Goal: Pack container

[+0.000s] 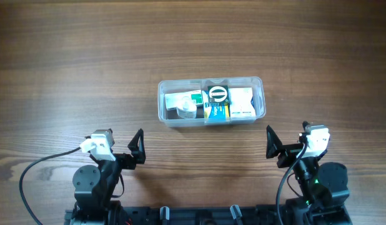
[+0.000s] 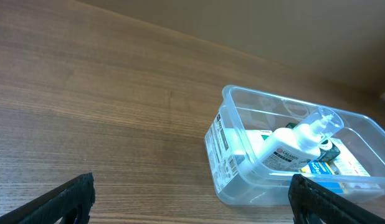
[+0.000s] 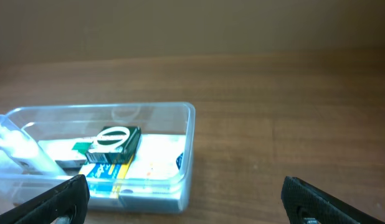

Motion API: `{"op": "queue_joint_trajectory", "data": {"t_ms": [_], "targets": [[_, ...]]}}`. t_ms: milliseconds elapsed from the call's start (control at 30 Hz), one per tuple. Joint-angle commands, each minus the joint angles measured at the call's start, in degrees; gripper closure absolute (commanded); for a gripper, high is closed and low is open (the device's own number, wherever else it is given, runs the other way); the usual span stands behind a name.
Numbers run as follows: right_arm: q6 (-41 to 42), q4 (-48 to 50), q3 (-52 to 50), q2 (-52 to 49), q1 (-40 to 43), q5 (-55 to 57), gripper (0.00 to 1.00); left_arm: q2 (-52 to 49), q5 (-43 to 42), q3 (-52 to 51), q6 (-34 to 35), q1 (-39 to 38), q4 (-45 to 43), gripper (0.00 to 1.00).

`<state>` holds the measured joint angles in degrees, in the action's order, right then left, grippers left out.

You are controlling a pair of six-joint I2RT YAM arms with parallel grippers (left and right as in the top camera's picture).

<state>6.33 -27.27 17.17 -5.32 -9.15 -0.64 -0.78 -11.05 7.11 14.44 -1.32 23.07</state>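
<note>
Centrally on desk [image 1: 68, 69], container [image 1: 180, 82] holds white bottle [image 2: 291, 150], small boxes [image 1: 241, 103]; left claw [image 2: 192, 200] at 7 o'clock, right claw [image 3: 186, 199] at 5 o'clock, both spread wide, empty.

Overhead top-down; wrists low toward container [image 1: 162, 105]

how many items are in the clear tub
5 in the clear plastic container: white plastic bottle and green-and-white box at the left end, black packet atop a blue-and-yellow box in the middle, pale box at the right. More may hide underneath.
</note>
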Motion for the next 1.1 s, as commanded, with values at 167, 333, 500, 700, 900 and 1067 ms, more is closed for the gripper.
{"op": "queue_joint_trajectory", "data": {"t_ms": [167, 333, 500, 700, 900, 1067], "targets": [[0.5, 6.7, -9.9, 5.1, 0.3, -1.4, 0.0, 0.6, -0.9, -0.3, -0.7, 0.5, -0.2, 0.0], [-0.2, 7.1, -10.0, 5.1, 0.3, -1.4, 0.0, 0.6, -0.9, -0.3, -0.7, 0.5, -0.2, 0.0], [-0.2, 7.1, -10.0, 5.0, 0.3, -1.4, 0.0, 0.6, -0.9, -0.3, -0.7, 0.5, -0.2, 0.0], [-0.2, 7.1, -10.0, 5.0, 0.3, -1.4, 0.0, 0.6, -0.9, -0.3, -0.7, 0.5, -0.2, 0.0], [-0.2, 7.1, -10.0, 5.0, 0.3, -1.4, 0.0, 0.6, -0.9, -0.3, -0.7, 0.5, -0.2, 0.0], [-0.2, 7.1, -10.0, 5.0, 0.3, -1.4, 0.0, 0.6, -0.9, -0.3, -0.7, 0.5, -0.2, 0.0]]}}
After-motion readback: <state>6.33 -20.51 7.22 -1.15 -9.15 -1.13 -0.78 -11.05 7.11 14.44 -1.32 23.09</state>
